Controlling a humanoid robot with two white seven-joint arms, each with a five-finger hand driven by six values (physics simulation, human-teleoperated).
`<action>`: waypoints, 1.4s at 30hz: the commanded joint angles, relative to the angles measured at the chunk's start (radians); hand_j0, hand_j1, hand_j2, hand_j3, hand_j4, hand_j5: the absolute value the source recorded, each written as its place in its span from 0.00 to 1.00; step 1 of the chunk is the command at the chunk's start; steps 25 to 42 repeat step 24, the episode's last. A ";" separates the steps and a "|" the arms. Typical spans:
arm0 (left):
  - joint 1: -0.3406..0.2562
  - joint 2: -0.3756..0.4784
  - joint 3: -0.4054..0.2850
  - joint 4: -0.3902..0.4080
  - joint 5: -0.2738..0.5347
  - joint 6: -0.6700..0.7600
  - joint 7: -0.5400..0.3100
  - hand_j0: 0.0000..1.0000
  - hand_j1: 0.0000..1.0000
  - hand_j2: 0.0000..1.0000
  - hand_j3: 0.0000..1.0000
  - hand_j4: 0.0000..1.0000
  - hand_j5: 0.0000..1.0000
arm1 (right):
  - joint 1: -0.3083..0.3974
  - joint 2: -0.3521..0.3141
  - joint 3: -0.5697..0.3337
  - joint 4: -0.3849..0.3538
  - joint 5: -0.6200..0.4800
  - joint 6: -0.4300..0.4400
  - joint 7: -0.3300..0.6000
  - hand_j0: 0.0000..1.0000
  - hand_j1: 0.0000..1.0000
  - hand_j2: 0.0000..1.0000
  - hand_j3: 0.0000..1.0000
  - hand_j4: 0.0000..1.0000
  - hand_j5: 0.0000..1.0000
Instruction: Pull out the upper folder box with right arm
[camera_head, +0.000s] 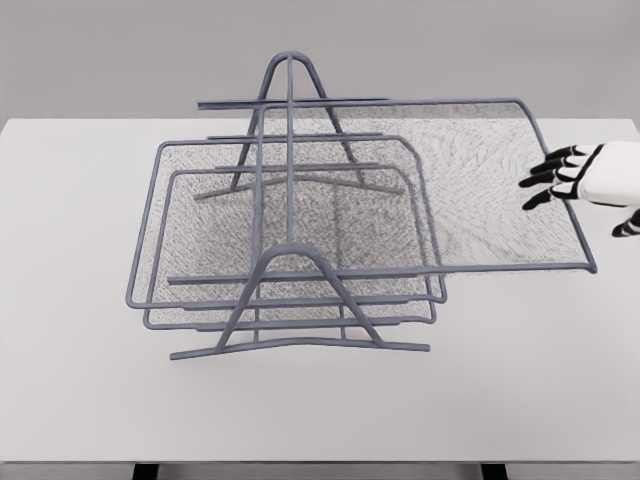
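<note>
Head view: upper folder box (480, 180) sits slid far out to the right of the wire rack (290, 250) on the bench (70, 380), lower trays seated inside. Right hand (575, 180) at the box's right rim, fingers spread, gripping nothing; judged pull mostly complete.

A pale grey-white table (80, 400) under a plain grey wall (100, 50). On it, a slate blue-grey wire rack (290, 262) holding trays with fine speckled grey mesh floors; the upper folder box (500, 190) shares that blue-grey rim and mesh. The right hand (585, 180) is white with black fingers (548, 170).
</note>
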 joint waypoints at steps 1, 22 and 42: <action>-0.003 0.000 0.000 0.000 0.000 0.000 0.000 1.00 1.00 1.00 1.00 1.00 1.00 | 0.000 -0.012 -0.015 -0.001 -0.001 -0.004 0.000 1.00 1.00 1.00 1.00 1.00 1.00; -0.003 0.000 0.000 0.000 0.000 0.000 0.000 1.00 1.00 1.00 1.00 1.00 1.00 | -0.037 0.086 -0.084 -0.060 -0.138 -0.004 0.000 1.00 1.00 1.00 1.00 1.00 1.00; -0.003 0.000 0.000 0.000 0.000 0.000 0.000 1.00 1.00 1.00 1.00 1.00 1.00 | -0.037 0.085 -0.084 -0.060 -0.136 -0.004 0.000 1.00 1.00 1.00 1.00 1.00 1.00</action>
